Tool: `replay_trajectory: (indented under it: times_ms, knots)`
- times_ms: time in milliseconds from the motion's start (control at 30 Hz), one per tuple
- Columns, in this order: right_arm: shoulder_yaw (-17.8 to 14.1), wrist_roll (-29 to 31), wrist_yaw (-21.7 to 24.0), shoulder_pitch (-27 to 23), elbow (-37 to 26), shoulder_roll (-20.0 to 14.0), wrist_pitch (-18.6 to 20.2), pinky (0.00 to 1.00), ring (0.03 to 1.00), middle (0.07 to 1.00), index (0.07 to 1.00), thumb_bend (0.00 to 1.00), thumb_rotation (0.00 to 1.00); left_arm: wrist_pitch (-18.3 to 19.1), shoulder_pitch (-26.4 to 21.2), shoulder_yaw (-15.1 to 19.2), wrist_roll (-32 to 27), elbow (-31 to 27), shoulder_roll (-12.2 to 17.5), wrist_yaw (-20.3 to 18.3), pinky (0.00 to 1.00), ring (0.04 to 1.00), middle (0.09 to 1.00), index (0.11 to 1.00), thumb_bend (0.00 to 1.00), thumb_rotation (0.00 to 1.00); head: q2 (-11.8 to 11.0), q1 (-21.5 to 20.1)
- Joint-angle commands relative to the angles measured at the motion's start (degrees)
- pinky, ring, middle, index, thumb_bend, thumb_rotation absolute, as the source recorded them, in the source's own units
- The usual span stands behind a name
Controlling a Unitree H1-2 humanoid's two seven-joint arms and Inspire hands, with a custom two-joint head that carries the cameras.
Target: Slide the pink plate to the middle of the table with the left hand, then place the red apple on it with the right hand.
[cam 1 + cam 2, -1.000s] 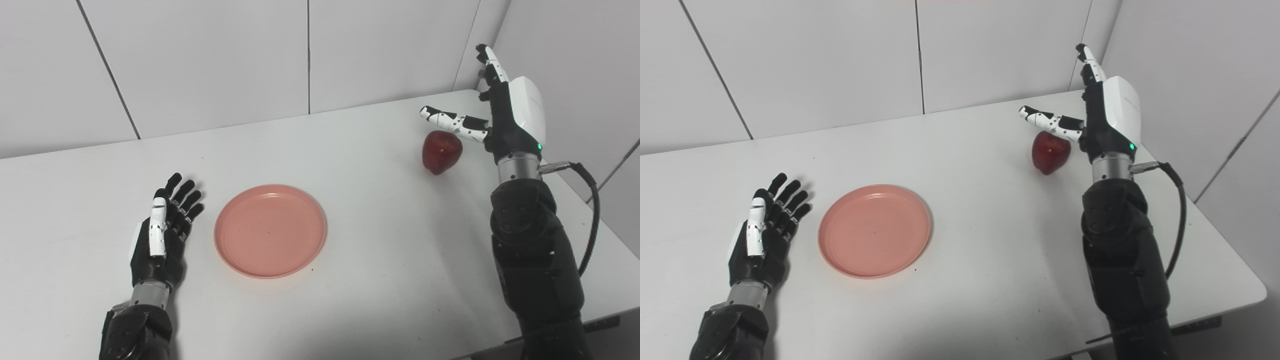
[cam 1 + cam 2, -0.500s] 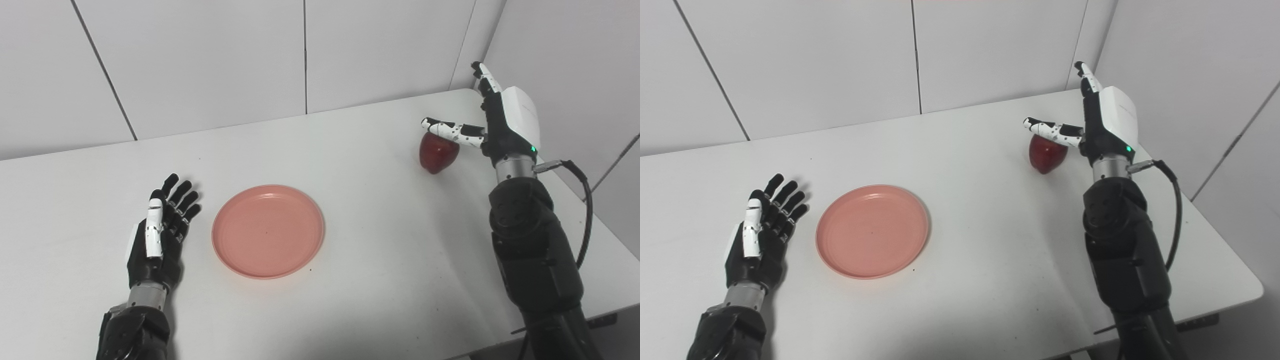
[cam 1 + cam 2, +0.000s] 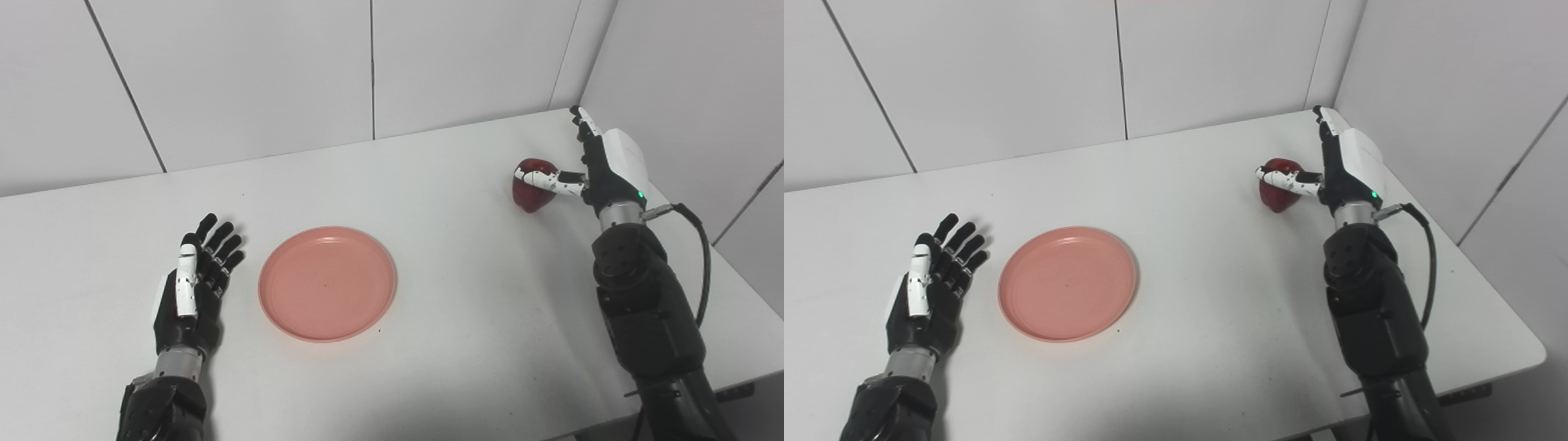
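Observation:
A pink plate (image 3: 327, 283) lies flat on the white table (image 3: 465, 294), left of its middle. My left hand (image 3: 195, 283) rests open beside the plate's left edge, palm facing the plate, apart from it. A red apple (image 3: 530, 185) sits at the far right of the table. My right hand (image 3: 603, 166) is open right next to the apple on its right side; the thumb reaches across the apple's front and the fingers point up and away behind it. It also shows in the right eye view (image 3: 1346, 164). I cannot tell whether the thumb touches the apple.
White wall panels stand behind the table and along its right side, close to the right hand. A black cable (image 3: 704, 257) loops off the right wrist. The table's right edge (image 3: 735, 275) runs just past the right arm.
My right hand has come down and forward beside the apple, so its thumb now lies across the apple's front. The left hand and the plate have stayed put. The camera shifted slightly.

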Motion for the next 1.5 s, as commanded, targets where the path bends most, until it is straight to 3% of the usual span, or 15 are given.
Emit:
replay_trajectory:
  times_ms: [0, 733, 1467]
  knots:
    - [0.1, -0.3, -1.5, -2.0, 0.1, -1.6, -0.4, 0.74, 0.858, 0.908, 0.923, 1.00, 0.46, 2.8, 1.5, 0.5, -0.6, 0.9, 0.1, 1.1, 0.88, 0.875, 0.883, 0.882, 0.38, 1.00, 0.1, -0.1]
    - [2.8, 1.9, -2.7, -4.7, 6.9, -2.4, -1.4, 0.74, 0.860, 0.905, 0.920, 1.00, 0.46, 3.0, 1.8, 0.8, -0.7, 0.9, 0.0, 0.6, 0.89, 0.876, 0.884, 0.881, 0.38, 1.00, 0.6, 0.0]
    - [4.2, 3.0, -2.9, -5.9, 9.7, -3.2, -0.4, 0.72, 0.848, 0.894, 0.893, 0.99, 0.43, 3.8, 2.3, 0.5, -0.5, -0.4, 0.1, 0.6, 0.88, 0.872, 0.882, 0.880, 0.39, 1.00, 1.2, -0.1]
